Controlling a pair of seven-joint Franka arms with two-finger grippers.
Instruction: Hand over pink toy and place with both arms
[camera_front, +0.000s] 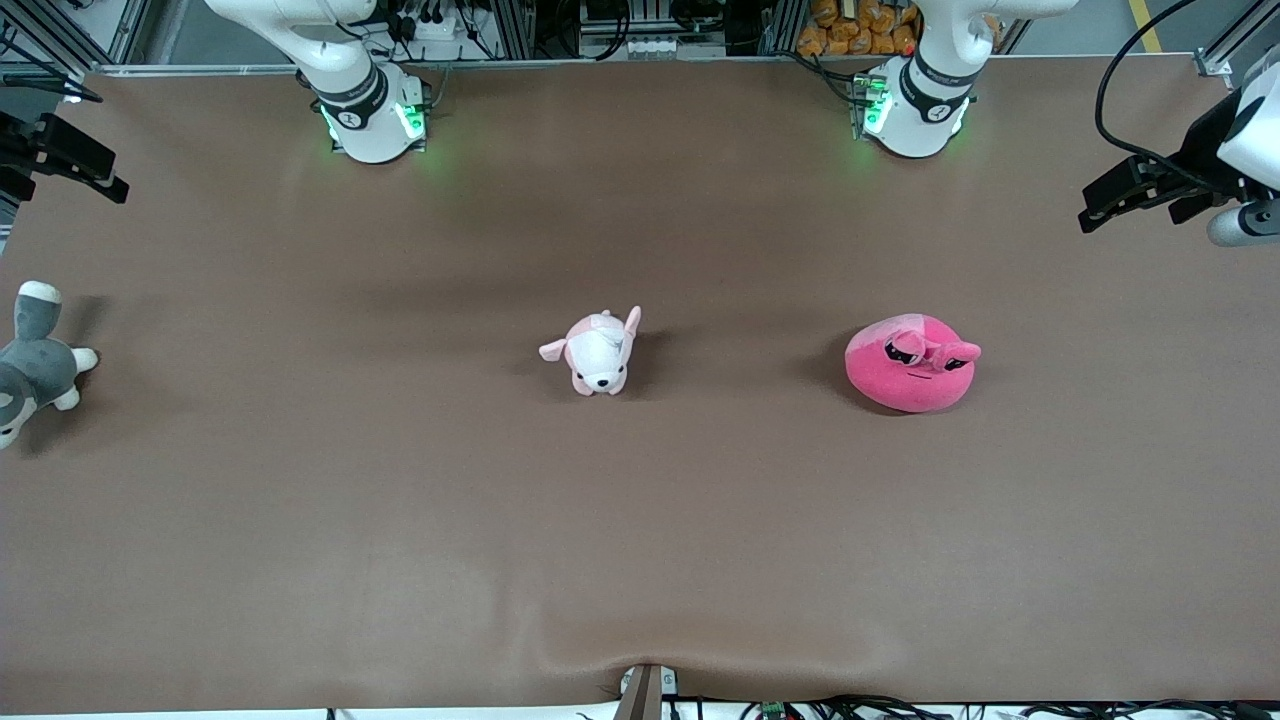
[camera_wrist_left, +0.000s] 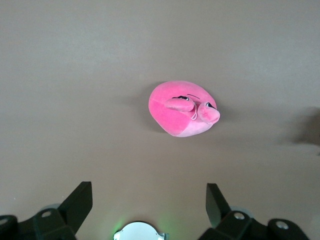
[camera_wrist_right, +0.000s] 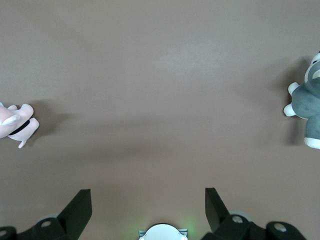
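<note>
— What sits nearest the left gripper?

— Round hot-pink plush toy (camera_front: 912, 362), on the brown table cover (camera_front: 640, 550) toward the left arm's end, beside a small pale pink-and-white puppy plush (camera_front: 597, 352).

— How will it handle?

— Likely light, soft and squashy; I'd pinch its domed body, not the floppy ears.

— Grippers?

— Left gripper (camera_wrist_left: 149, 202) high over the cover near the toy, jaws wide apart, empty. Right gripper (camera_wrist_right: 148, 202) high too, spread, empty. A grey-and-white plush animal (camera_front: 32, 362) lies at the right arm's end.

Brown table (camera_front: 640, 560) — three plush toys (scattered)
</note>
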